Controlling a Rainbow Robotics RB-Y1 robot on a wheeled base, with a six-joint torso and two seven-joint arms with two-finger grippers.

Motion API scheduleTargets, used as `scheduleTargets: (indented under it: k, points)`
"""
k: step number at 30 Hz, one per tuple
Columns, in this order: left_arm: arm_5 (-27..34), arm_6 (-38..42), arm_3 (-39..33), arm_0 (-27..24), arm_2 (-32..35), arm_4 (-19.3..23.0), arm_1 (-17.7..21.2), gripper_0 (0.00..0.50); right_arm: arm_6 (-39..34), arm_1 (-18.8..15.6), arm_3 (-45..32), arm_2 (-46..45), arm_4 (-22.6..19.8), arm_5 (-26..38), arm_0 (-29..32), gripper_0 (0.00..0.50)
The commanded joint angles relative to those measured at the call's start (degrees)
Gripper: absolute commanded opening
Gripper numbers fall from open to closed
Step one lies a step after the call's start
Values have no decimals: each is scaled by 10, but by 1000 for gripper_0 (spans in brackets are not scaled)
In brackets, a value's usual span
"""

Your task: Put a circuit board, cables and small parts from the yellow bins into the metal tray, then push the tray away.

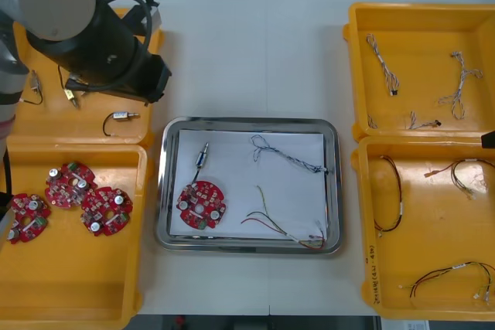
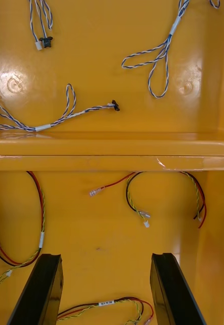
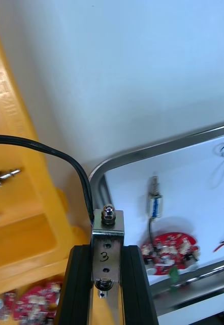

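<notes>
In the left wrist view my left gripper [image 3: 105,249] is shut on a small metal part [image 3: 107,236] marked "3", whose black cable [image 3: 51,152] trails off toward the yellow bin [image 3: 20,213]. It hangs over the far-left corner of the metal tray [image 3: 142,155]. My left arm [image 1: 100,36] covers the far left bin [image 1: 46,125]. The white-lined tray [image 1: 247,123] holds a red circuit board [image 1: 201,205], a small metal part [image 1: 203,156], a blue and white cable [image 1: 286,156] and a red and yellow cable [image 1: 282,226]. My right gripper [image 2: 106,259] stands open above the near right bin [image 2: 106,228].
The near left bin [image 1: 77,284] holds several circuit boards [image 1: 69,183]. More small metal parts [image 1: 120,116] lie in the far left bin. The far right bin [image 1: 421,17] holds blue and white cables [image 1: 383,63]; the near right bin [image 1: 433,268] holds red and yellow cables [image 1: 452,272].
</notes>
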Motion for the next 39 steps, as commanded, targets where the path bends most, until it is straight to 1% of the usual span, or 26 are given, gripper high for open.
scheduleTargets:
  k: [1, 6, 13, 14, 19, 24, 25, 27, 34, 39]
  points:
    - [5, 99, -21, -55, -48, -8, -30, 0, -22, 10, -20, -14, 6, 2, 8, 500]
    - [5, 150, -21, -73, -102, -5, -46, 0, -22, 10, -20, -14, 5, 2, 8, 500]
    - [3, 195, -19, -74, -173, -1, -47, 0, -22, 10, -20, -14, 3, 2, 8, 500]
    - [-7, 204, -18, -74, -193, -3, -46, 0, -22, 10, -20, -14, 4, 2, 8, 500]
    - [-31, 213, -7, -74, -233, -6, -46, 0, -22, 10, -20, -13, 9, 2, 10, 500]
    - [-84, 223, 30, -74, -277, -14, -46, 0, -23, 10, -20, -12, 7, 2, 11, 500]
    - [-84, 223, 30, -74, -277, -14, -46, 0, -23, 10, -20, -12, 7, 2, 11, 500]
    - [-113, 226, 52, -74, -298, -17, -46, 0, -23, 10, -20, -12, 6, 2, 11, 500]
    - [-173, 231, 96, -74, -339, -24, -46, 0, -25, 10, -20, -11, 1, 2, 12, 500]
    - [-186, 231, 107, -73, -351, -26, -47, 0, -27, 10, -20, -11, -2, 2, 12, 500]
